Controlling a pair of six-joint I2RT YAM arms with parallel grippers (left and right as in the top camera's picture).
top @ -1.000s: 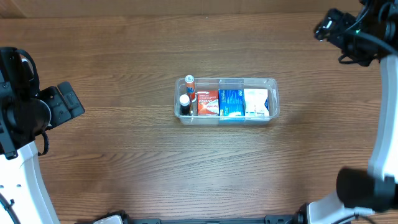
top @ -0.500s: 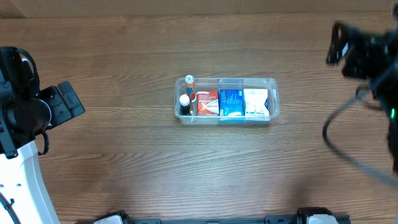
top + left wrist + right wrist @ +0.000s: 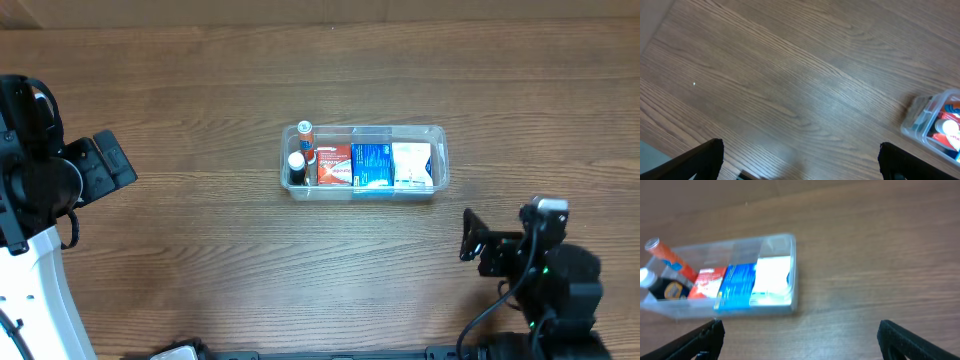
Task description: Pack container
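The clear plastic container (image 3: 440, 170) sits mid-table and holds a white box (image 3: 411, 165), a blue box (image 3: 371, 165), a red box (image 3: 334, 165), a small dark bottle (image 3: 297, 166) and an orange tube (image 3: 306, 138). It also shows in the right wrist view (image 3: 794, 270) and, at the right edge, in the left wrist view (image 3: 920, 115). My left gripper (image 3: 800, 162) is open and empty over bare table at the far left. My right gripper (image 3: 800, 340) is open and empty, below and right of the container, near the front edge (image 3: 468, 235).
The wooden table (image 3: 200, 250) spreads around the container. The left arm's body (image 3: 40, 170) sits at the left edge. The right arm's base (image 3: 555, 290) is at the bottom right.
My right arm has swung from the far back right corner down to the front right, near the table's front edge. The left arm and the container have not moved.
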